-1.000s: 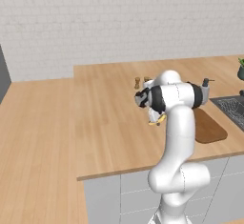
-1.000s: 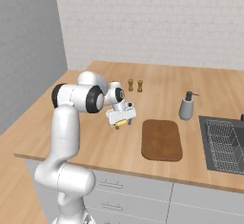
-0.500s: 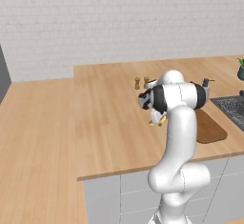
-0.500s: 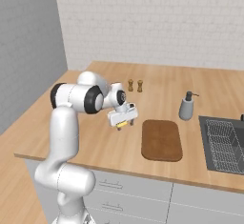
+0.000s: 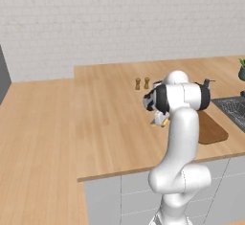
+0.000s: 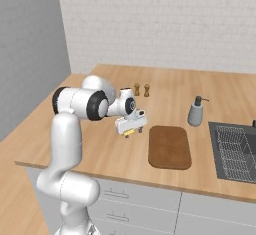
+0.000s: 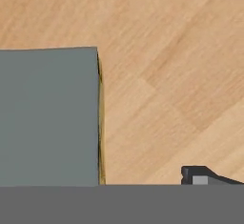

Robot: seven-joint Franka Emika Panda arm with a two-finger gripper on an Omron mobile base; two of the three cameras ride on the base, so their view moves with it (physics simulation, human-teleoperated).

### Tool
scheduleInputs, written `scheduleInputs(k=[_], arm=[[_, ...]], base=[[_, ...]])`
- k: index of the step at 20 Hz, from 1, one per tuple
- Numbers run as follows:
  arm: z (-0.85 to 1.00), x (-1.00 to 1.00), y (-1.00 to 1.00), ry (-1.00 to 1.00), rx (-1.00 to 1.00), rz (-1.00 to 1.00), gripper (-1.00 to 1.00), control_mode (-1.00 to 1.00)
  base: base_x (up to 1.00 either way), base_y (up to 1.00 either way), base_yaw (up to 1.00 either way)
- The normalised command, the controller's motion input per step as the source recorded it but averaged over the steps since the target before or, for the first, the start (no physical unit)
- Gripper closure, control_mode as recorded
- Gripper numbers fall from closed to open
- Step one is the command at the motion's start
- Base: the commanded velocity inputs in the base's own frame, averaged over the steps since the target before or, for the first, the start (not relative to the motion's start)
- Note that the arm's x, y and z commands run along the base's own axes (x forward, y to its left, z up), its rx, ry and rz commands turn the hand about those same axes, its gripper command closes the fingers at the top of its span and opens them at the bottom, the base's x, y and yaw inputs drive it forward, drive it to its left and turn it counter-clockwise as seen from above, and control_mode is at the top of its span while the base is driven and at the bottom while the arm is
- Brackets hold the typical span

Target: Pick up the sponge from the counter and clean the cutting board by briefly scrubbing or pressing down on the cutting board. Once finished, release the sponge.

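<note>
Light wood desk (image 6: 170, 91) under us. End effector (image 6: 131, 131) released, jaws wide, sponge caught on one finger, off desk. Cutting board (image 6: 169, 146) at 3 o'clock of sponge, soap dispenser (image 6: 195, 112) beyond.

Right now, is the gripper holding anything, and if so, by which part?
The sponge is carried, caught on one finger. The gripper is open above the counter, left of the cutting board.

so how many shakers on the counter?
2. Two small brown shakers stand side by side toward the back of the counter, left shaker, right shaker, beyond the arm. None seems hidden.
</note>
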Motion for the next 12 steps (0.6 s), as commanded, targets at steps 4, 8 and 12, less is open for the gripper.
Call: scheduleInputs(k=[4, 8, 12], arm=[[-0.9, -1.0, -1.0, -0.03, 0.0, 0.0, -1.0, -1.0], [-0.93, -1.0, -1.0, -0.01, 0.0, 0.0, -1.0, -1.0], [-0.89, -1.0, -0.97, -0.04, 0.0, 0.0, -1.0, -1.0]], base=[[0.0, 0.0, 0.0], [0.0, 0.0, 0.0], [0.0, 0.0, 0.0]])
